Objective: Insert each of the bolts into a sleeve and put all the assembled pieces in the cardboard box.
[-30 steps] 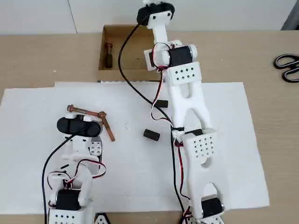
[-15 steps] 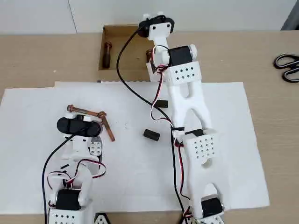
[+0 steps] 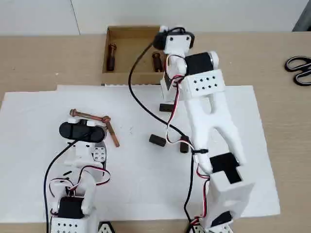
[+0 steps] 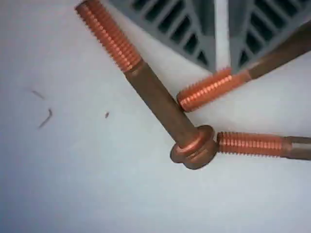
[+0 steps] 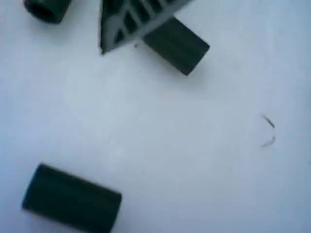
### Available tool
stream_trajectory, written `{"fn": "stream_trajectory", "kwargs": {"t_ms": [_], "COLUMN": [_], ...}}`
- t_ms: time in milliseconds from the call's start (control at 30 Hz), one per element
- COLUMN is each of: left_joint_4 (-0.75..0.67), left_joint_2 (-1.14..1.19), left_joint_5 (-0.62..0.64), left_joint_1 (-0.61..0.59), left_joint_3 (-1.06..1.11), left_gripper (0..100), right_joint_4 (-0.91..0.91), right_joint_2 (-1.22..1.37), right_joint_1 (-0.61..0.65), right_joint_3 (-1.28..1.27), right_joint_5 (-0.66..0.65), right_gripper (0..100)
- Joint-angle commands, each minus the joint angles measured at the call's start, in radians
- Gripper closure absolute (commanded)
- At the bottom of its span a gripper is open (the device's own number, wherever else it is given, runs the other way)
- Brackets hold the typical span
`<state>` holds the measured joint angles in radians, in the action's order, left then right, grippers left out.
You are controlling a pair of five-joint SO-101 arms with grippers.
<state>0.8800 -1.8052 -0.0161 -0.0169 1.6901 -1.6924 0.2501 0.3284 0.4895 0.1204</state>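
The table (image 3: 39, 58) carries a white paper (image 3: 136, 194) under both arms. The right arm (image 3: 209, 111) stretches from the near edge across the paper, its wrist at the front wall of the box (image 3: 105, 48). The left arm (image 3: 77, 208) is folded short at the near left corner of the paper. The box sits on bare table just beyond the paper's far edge. Scissors (image 3: 299, 69) lie at the table's right edge, well apart from everything else.

Two assembled pieces lie in the box, each a copper bolt with a dark sleeve on its end. One (image 3: 112, 57) is by the left wall, and the other (image 3: 157, 61) is just beside the right arm's wrist.

Three bolts (image 4: 160, 102) lie loose on the paper at the left gripper (image 4: 222, 68). The longest one's head touches the threaded end of a second (image 4: 257, 144). A third (image 4: 214, 90) seems to run under one jaw. The jaws are drawn almost together with a thin strip of paper showing between them, and they grip nothing.

Three sleeves lie on the paper left of the right arm. One (image 3: 167, 108) is near the right gripper (image 5: 126, 22), and two (image 3: 157, 141) (image 3: 184, 144) lie nearer the robot, the latter partly under a cable. Whether the right gripper is released or clenched cannot be told.
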Motion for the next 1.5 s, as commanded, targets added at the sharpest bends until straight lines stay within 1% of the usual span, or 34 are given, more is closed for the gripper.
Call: {"fn": "stream_trajectory", "kwargs": {"t_ms": [0, 100, 367, 500, 767, 900, 1267, 1467], "left_joint_4": [0.0, 0.0, 0.0, 0.0, 0.0, 0.0, 0.0, 0.0], "left_joint_2": [-0.008, -0.008, -0.008, -0.008, -0.008, -0.008, -0.008, -0.008], "left_joint_5": [0.003, 0.003, 0.003, 0.003, 0.003, 0.003, 0.003, 0.003], "left_joint_1": [0.0, 0.0, 0.0, 0.0, 0.0, 0.0, 0.002, 0.002], "left_joint_3": [-0.008, -0.008, -0.008, -0.008, -0.008, -0.008, -0.008, -0.008], "left_gripper": [99, 99, 99, 99, 99, 99, 99, 99], "right_joint_4": [-0.001, -0.001, -0.001, -0.001, 0.019, 0.071, 0.292, 0.386], "right_joint_2": [-0.097, -0.11, -0.114, -0.124, -0.28, -0.306, -0.306, -0.303], "right_joint_1": [0.008, 0.019, 0.087, 0.09, 0.087, 0.077, 0.062, 0.007], "right_joint_3": [-0.104, -0.172, -0.287, -0.342, -0.522, -0.609, -0.796, -0.875], "right_joint_5": [0.072, 0.117, 0.115, 0.115, 0.094, 0.064, 0.012, 0.009], "right_gripper": [82.3, 82.3, 82.3, 82.3, 82.3, 82.3, 82.3, 82.3]}}
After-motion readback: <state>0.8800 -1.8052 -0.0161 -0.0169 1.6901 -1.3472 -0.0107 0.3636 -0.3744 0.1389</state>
